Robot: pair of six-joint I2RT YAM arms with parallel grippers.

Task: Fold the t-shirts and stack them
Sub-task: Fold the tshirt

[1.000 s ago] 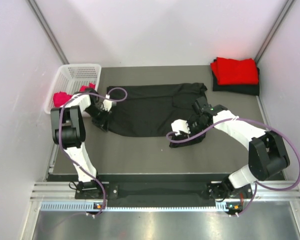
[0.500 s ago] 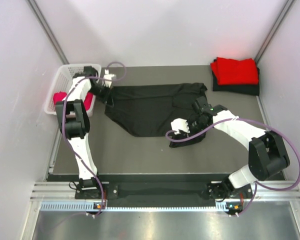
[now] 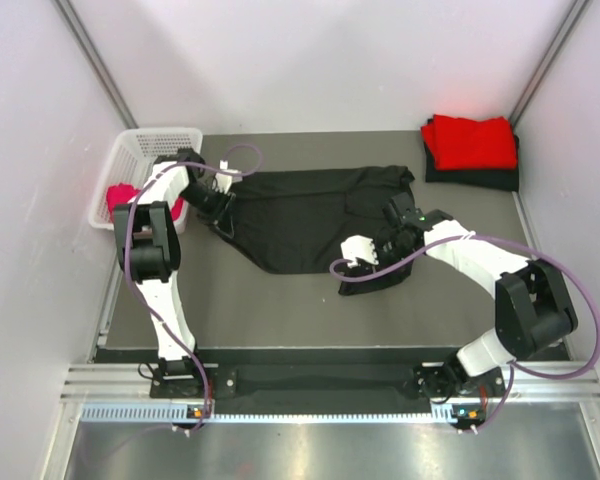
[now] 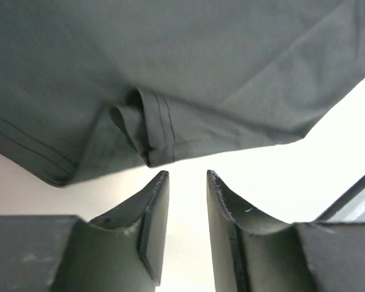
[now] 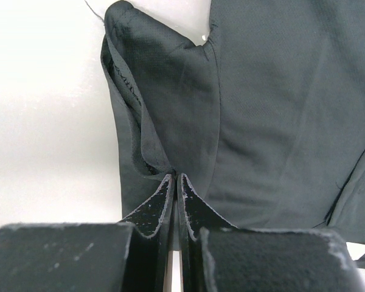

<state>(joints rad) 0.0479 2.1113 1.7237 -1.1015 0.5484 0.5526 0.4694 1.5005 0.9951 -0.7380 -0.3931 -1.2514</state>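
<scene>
- Grey bench (image 3: 280, 320) enclosed by plain white walls, seen from above and behind the two arms.
- Large black t-shirt (image 3: 300, 215) lay spread across the middle of the bench. Its far edge ran roughly parallel to the far edge of the bench, and its near edge was narrower.
- Left gripper (image 3: 222, 210) was at the shirt's left edge, towards the far left corner. In the wrist view the left gripper (image 4: 187, 176) stood slightly open and held nothing, with a folded hem of the shirt (image 4: 152, 137) just beyond its fingertips.
- Right gripper (image 3: 358, 265) was at the shirt's near right part. In the wrist view the right gripper (image 5: 175, 177) was closed, pinching a fold of the black cloth (image 5: 170, 109).
- Folded red t-shirts (image 3: 470, 140) sat on a folded black t-shirt (image 3: 480, 178) in the far right corner.
- White lattice basket (image 3: 155, 145) stood in the far left corner and contained a red garment (image 3: 123, 195).
</scene>
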